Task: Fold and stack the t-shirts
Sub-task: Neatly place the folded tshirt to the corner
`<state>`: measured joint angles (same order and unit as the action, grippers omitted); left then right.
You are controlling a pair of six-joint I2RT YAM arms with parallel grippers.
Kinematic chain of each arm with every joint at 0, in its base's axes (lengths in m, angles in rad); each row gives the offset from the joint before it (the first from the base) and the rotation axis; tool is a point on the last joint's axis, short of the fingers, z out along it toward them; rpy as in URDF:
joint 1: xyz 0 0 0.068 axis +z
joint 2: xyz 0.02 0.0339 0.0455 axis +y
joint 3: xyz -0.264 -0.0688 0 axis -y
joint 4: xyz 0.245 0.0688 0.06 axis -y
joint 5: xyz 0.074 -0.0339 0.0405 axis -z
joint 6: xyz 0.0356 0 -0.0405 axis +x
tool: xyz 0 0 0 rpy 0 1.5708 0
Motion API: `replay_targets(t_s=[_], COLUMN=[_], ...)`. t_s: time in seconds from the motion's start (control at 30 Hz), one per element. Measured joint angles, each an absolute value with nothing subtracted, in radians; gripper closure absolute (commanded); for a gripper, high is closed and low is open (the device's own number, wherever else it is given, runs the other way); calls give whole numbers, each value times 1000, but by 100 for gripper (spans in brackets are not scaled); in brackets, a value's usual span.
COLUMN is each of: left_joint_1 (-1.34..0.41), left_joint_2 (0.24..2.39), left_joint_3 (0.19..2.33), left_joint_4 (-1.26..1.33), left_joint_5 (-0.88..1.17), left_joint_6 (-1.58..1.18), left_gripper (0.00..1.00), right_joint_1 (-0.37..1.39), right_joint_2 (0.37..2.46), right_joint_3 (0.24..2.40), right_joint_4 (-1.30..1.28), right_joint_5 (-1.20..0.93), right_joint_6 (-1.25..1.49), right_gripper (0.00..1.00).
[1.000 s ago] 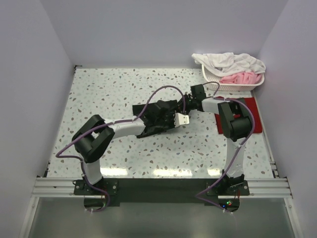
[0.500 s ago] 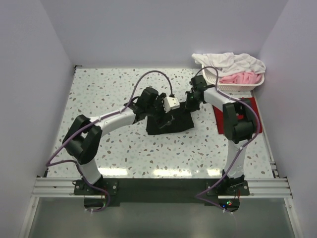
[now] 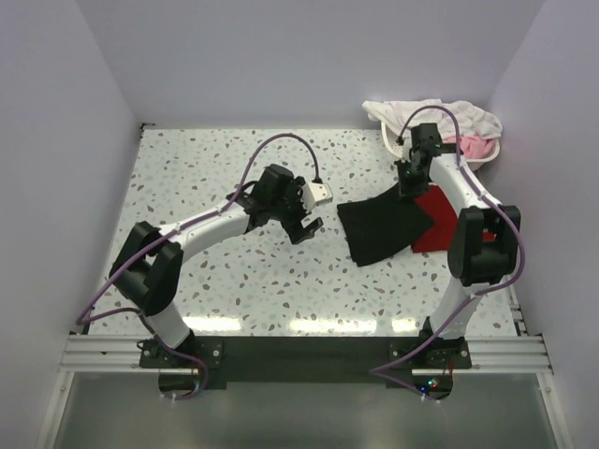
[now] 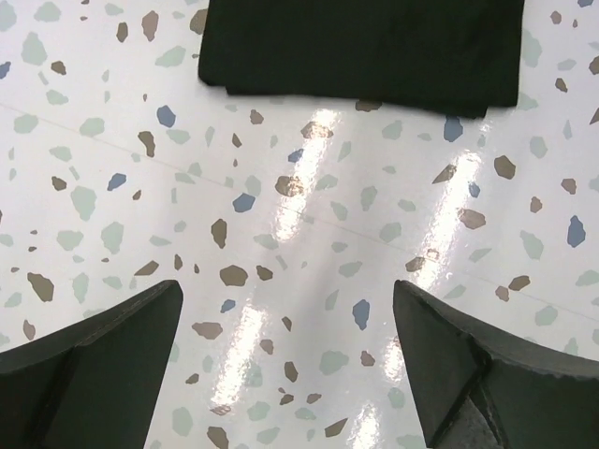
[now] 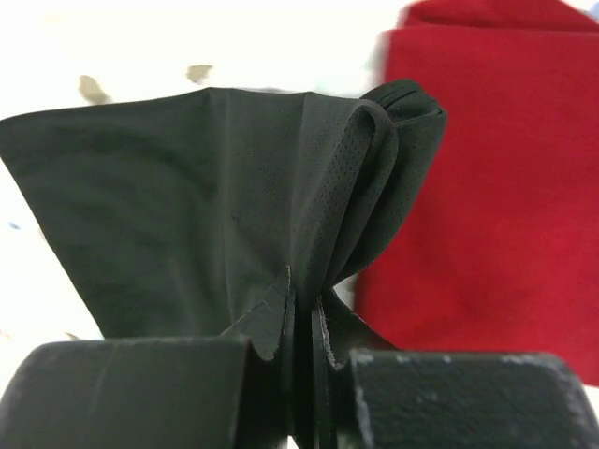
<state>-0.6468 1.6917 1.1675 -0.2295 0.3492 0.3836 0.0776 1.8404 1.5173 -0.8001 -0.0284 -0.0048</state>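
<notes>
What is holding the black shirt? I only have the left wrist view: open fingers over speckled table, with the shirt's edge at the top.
Observer: The right gripper is shut on a pinched fold of the black t-shirt.
Operator: Is another shirt near it?
Observer: Yes. In the top view a dark red t-shirt lies flat just right of it, and the black one overlaps its left edge.

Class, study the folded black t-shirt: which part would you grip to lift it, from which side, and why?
Probably the layered folded edge by the red t-shirt, approached low from that side. The black t-shirt lies flat, so only an edge offers a pinch; the right gripper is shut on just such a bunched edge.
</notes>
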Motion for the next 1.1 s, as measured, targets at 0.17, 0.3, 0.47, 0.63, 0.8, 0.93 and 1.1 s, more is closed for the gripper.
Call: replay_targets(t_s=[0.17, 0.3, 0.47, 0.63, 0.8, 0.93, 1.1], left_joint_1=[-643, -642, -641, -641, -641, -640, -638], left_joint_2=[1692, 1692, 1693, 1701, 1717, 1726, 1731], left_joint_3=[1163, 1163, 1163, 1163, 1163, 1163, 1163], left_joint_4=[-237, -237, -236, -234, -233, -234, -233], left_joint_5=[346, 345, 344, 344, 344, 344, 344], left_joint_6=[384, 385, 385, 390, 404, 408, 413], left_gripper=[0, 0, 0, 0, 0, 0, 0], right_joint_1=[33, 20, 11, 6, 6, 6, 6], right_joint_2=[1835, 1814, 1771, 1728, 1721, 1721, 1721], right_joint_3=[1543, 1573, 1610, 1634, 1674, 1705, 1754], right_joint_4=[-844, -868, -878, -898, -925, -947, -985], right_joint_5=[-1, 15, 37, 66, 87, 96, 106], right_joint_6=[-82, -125, -151, -164, -166, -166, -165], right_gripper=[100, 100, 100, 100, 100, 100, 100])
